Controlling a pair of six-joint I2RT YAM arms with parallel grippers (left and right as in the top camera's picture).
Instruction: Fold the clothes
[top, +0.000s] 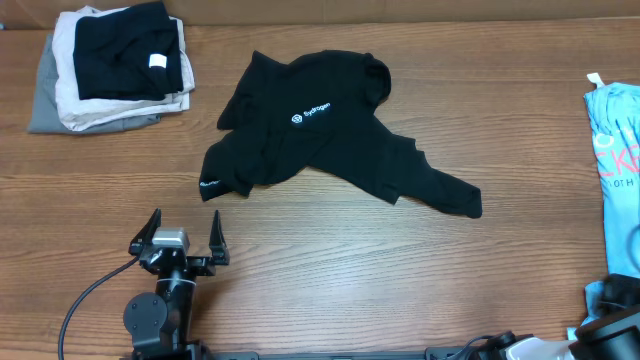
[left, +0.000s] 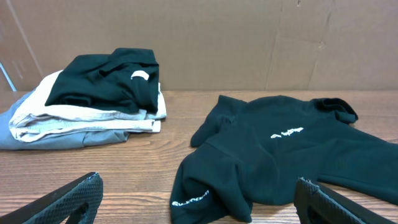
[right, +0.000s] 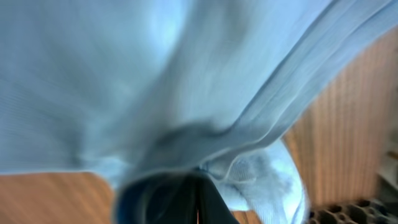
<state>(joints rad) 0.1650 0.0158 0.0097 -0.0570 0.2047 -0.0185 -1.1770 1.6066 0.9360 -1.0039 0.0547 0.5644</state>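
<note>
The black garment (top: 330, 140) lies crumpled in the middle of the table, with white lettering and a round logo on its chest and lettering on one cuff. It also shows in the left wrist view (left: 280, 155). My left gripper (top: 180, 235) is open and empty, just in front of the garment's left cuff; in the left wrist view its fingers (left: 199, 183) frame that cuff. My right gripper (top: 612, 318) is at the front right corner. In the right wrist view its jaws (right: 198, 199) are shut, with the light blue shirt (right: 186, 81) draped over them.
A stack of folded clothes (top: 115, 65), topped by a black piece with a white square tag, sits at the back left; it shows in the left wrist view (left: 93, 99). The light blue printed shirt (top: 615, 150) lies along the right edge. A cardboard wall stands behind.
</note>
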